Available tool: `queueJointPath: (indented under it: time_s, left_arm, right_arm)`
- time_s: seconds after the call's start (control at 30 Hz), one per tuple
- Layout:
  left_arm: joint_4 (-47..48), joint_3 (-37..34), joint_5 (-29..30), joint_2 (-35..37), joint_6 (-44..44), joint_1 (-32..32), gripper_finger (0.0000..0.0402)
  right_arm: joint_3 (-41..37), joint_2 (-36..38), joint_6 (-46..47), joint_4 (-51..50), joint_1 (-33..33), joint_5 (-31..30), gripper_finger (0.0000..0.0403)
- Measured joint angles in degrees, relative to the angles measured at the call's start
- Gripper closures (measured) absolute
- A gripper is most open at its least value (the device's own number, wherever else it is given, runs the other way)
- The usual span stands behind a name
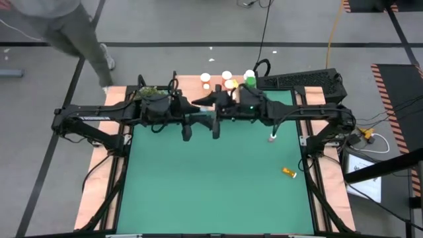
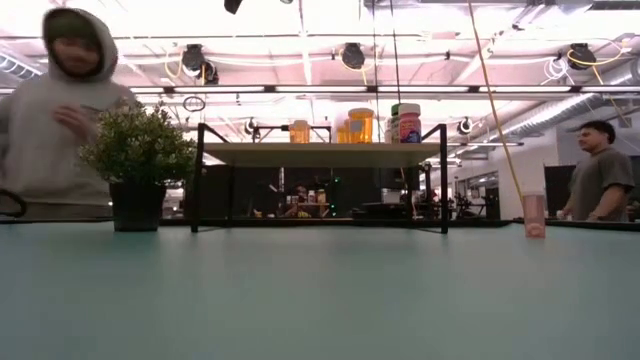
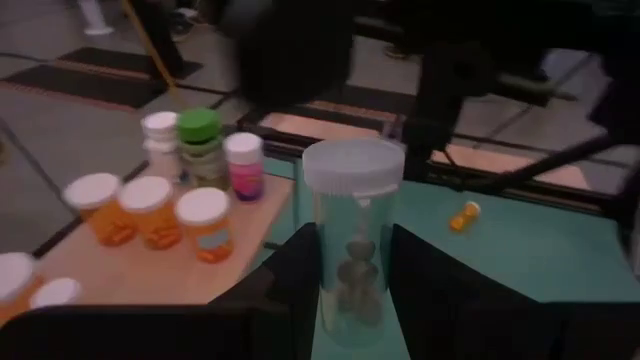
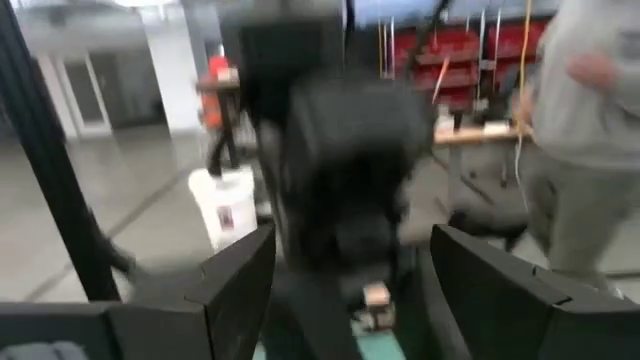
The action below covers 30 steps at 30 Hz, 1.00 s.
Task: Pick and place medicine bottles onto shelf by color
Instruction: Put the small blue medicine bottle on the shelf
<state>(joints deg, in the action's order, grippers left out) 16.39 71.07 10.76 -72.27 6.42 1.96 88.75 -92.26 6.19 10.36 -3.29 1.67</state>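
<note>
Left gripper [image 3: 348, 270] clamps clear bottle [image 3: 352, 235]

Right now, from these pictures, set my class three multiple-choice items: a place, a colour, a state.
1. Where does the toppled orange bottle lie? A on the green mat; B in a plant pot; C on the floor.
2. The biggest bottle on the shelf has which cap colour? A red; B green; C black.
3. The left pincer is: A open, empty; B out of sight; C shut on a clear white-capped bottle.
Answers: 1A, it lies on the mat's right side. 2B, the left wrist view shows it. 3C, it grips the bottle's sides.
</note>
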Motion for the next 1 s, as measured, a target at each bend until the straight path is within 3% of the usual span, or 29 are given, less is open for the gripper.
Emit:
queueJointPath:
  time_s: [0.23, 0.4, 0.57, 0.63, 0.8, 1.0]
  left_arm:
    - [-0.07, 0.0, 2.07, -0.02, 0.18, 0.62, 0.0293]
    - [-0.07, 0.0, 3.28, -0.04, 1.95, 2.01, 0.0293]
    - [-0.07, 0.0, 3.41, -0.04, 3.41, 3.67, 0.0293]
    - [-0.09, 0.0, 3.41, -0.04, 3.92, 4.24, 0.0293]
    - [-0.07, 0.0, 3.43, -0.04, 4.33, 5.22, 0.0293]
    - [-0.09, 0.0, 3.43, -0.04, 4.14, 6.69, 0.0293]
  right_arm:
    - [-0.09, 0.17, -6.58, -0.61, -0.46, -1.06, 0.014]
    - [-0.09, 0.5, -7.55, 1.65, -1.32, -6.97, 0.014]
    - [-0.08, 0.41, -6.92, 0.6, -4.47, -7.59, 0.014]
    - [-0.09, 0.41, -4.58, -0.19, -6.68, -4.88, 0.014]
    - [-0.09, 0.41, -1.84, 0.01, -12.4, 12.04, 0.014]
    - [-0.11, -0.42, -2.57, 0.04, -13.68, 19.62, 0.014]
